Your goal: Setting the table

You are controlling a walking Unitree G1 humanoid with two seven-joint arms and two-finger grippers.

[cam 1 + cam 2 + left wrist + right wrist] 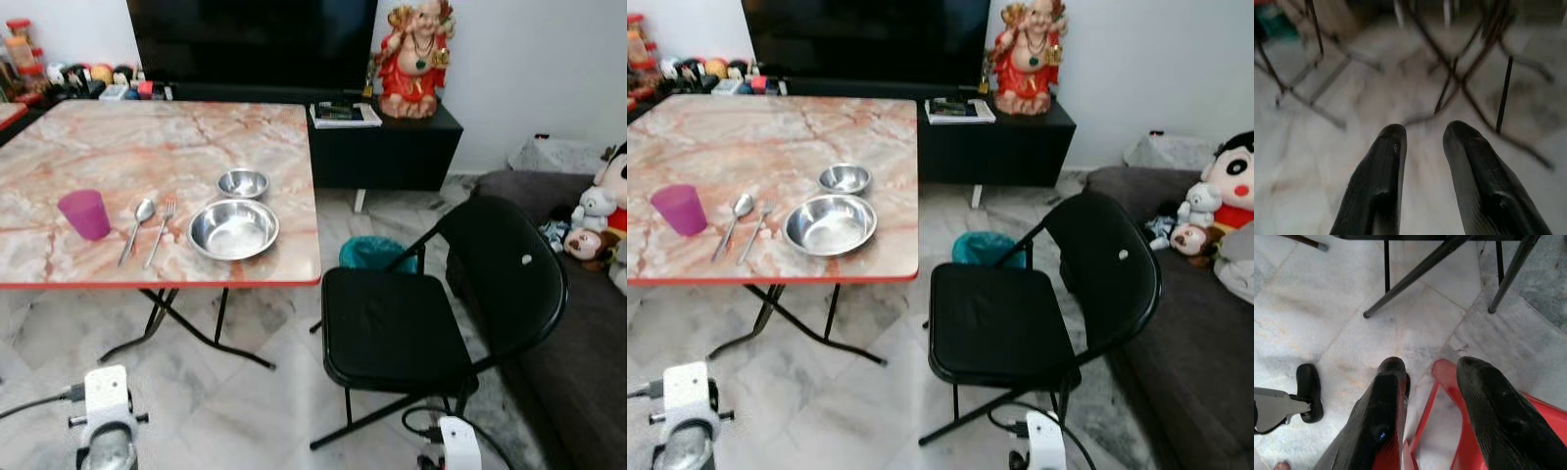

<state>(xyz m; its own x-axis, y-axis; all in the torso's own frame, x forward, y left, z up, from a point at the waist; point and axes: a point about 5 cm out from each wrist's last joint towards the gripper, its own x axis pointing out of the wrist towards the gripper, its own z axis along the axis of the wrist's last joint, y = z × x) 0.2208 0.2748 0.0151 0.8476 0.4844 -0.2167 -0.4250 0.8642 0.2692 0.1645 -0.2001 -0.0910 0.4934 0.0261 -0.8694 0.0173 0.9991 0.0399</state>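
Table setting items occupy the lower centre-left of the left eye view, grouped near the front edge of the marble-pattern table (108, 147). From left to right in the frame: purple cup (84, 214), spoon (138, 224), fork (162, 230), large steel bowl (233, 229). A small steel bowl (243, 183) stands just behind the large one, toward the frame's centre. A black folding chair (402, 328) stands at lower right, beside the table corner.

Handling judgement:
- Steel bowls: rigid, light, smooth and likely slippery. Grip the rim, one finger inside and one outside the wall.
- Spoon and fork: thin, stiff, lying flat on a hard top. Likely difficult to get under; pinch across the narrow handle, or slide the piece toward the table edge first.
- Purple cup: appears to be plastic, light, upright, easily tipped. Close on the side wall at mid height, with low force.

Gripper status:
- Left gripper (1422, 161): hangs low, pointing at the floor toward the table legs; fingers apart by a narrow gap, holding nothing.
- Right gripper (1435, 396): hangs low over pale floor tiles (1327, 308) and a red plastic object (1542, 421); fingers moderately parted, holding nothing.

Both grippers are well below the tabletop.
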